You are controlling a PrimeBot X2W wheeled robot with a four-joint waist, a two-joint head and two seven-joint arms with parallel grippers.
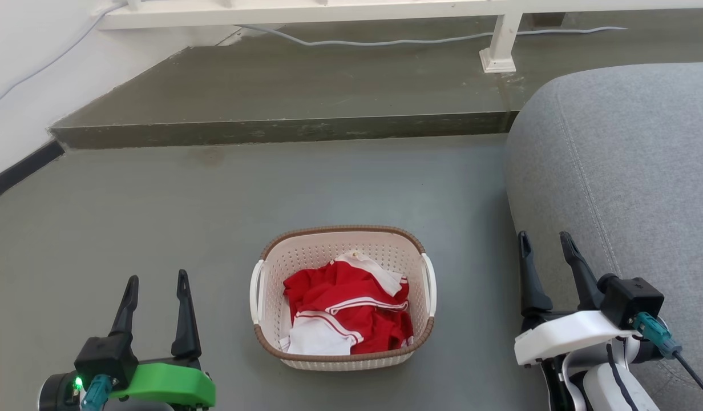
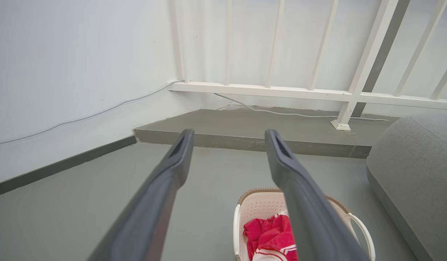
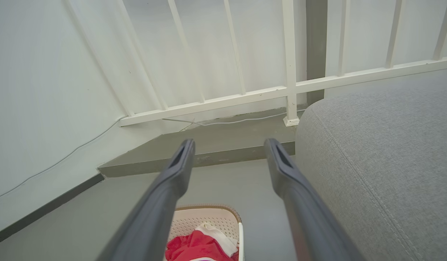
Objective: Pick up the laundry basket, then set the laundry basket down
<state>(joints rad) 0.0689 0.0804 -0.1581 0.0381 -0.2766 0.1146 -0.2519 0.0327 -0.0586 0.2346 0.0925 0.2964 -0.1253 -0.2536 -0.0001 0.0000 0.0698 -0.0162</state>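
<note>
Your left gripper [image 1: 157, 278] and right gripper [image 1: 544, 237] flank the laundry basket [image 1: 328, 254], each with fingers spread, empty and clear of it. The basket stands upright on the grey floor [image 1: 157, 217] near the sofa [image 1: 625, 171], holding red-and-white clothes [image 1: 346, 308].

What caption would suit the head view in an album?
Left gripper and right gripper open, flanking the laundry basket of red-and-white clothes on the grey floor.

I can read no text, label, brand, number or sign on anything before me in these views.
</note>
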